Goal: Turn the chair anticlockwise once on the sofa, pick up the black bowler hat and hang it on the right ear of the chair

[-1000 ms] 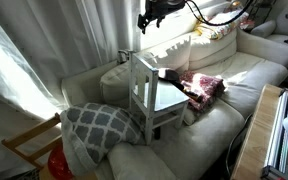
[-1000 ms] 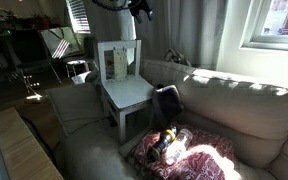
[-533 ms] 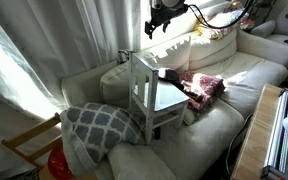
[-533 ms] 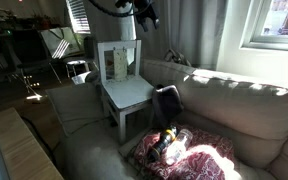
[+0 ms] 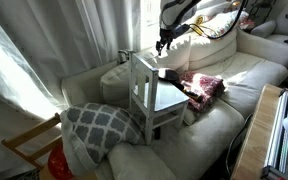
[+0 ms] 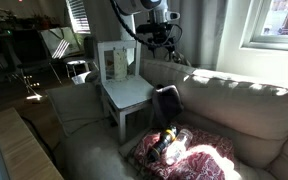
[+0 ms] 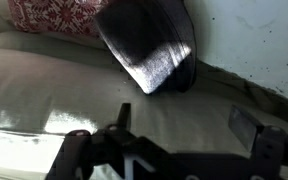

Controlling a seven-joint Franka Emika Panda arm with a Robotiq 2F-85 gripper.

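Observation:
The white chair (image 5: 147, 88) stands on the cream sofa (image 5: 239, 72), and both show in both exterior views: chair (image 6: 121, 88), sofa (image 6: 239, 105). The black bowler hat (image 5: 170, 74) leans against the sofa back beside the chair seat and also shows in an exterior view (image 6: 167, 101). My gripper (image 5: 164, 42) hangs open and empty in the air above the hat, seen too in an exterior view (image 6: 156, 42). In the wrist view the hat (image 7: 149, 45) lies ahead of the open gripper (image 7: 184, 125), with bare sofa cushion (image 7: 74, 85) between them.
A red patterned cloth (image 5: 205, 86) lies on the seat next to the hat and also shows in an exterior view (image 6: 184, 150). A grey lattice cushion (image 5: 99, 124) leans by the chair. A bare wooden chair frame (image 5: 29, 146) and a wooden tabletop (image 6: 24, 150) stand beside the sofa.
My gripper has come down from the top of both exterior views toward the hat. The chair and the hat have not moved.

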